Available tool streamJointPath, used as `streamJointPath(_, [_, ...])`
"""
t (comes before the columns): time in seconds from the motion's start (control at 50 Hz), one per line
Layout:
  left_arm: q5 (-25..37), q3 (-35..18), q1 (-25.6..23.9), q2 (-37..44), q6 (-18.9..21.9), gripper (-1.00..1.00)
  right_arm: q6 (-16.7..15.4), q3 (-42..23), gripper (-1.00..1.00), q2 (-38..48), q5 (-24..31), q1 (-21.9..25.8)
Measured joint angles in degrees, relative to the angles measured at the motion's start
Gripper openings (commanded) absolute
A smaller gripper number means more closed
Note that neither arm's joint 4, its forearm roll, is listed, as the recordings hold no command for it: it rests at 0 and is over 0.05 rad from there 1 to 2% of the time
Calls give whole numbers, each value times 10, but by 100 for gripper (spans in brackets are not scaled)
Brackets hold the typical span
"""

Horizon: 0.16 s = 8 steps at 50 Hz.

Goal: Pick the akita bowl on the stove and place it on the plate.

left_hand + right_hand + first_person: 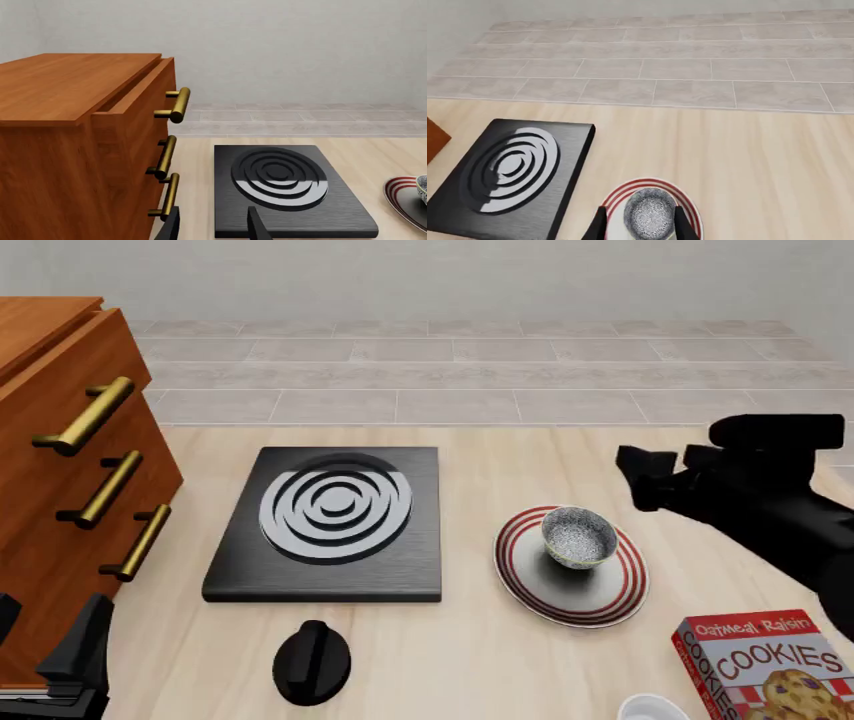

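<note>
The akita bowl (pixel 579 537) sits upright on the red-striped white plate (pixel 607 585), right of the stove (pixel 327 525), whose burner rings are bare. My right gripper (pixel 641 478) hovers open above and just right of the plate, apart from the bowl. In the right wrist view the bowl (pixel 649 212) shows between the spread fingers of that gripper (pixel 640 227), on the plate (pixel 647 181), beside the stove (pixel 514 175). My left gripper (pixel 54 660) stays open and empty at the near left. The left wrist view shows its gripper (pixel 213 230), the stove (pixel 287 200), the plate (pixel 400 192) and the bowl's edge (pixel 422 187).
A wooden drawer cabinet (pixel 67 470) with brass handles fills the left side. A black round knob (pixel 312 662) lies in front of the stove. A cookies box (pixel 767 665) and a white cup (pixel 654 708) stand at the near right.
</note>
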Motion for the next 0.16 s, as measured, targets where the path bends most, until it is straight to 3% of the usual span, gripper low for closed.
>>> streamJointPath(0.16, [0,0,0,0,0,100,-7,-5,100,-74,49,16])
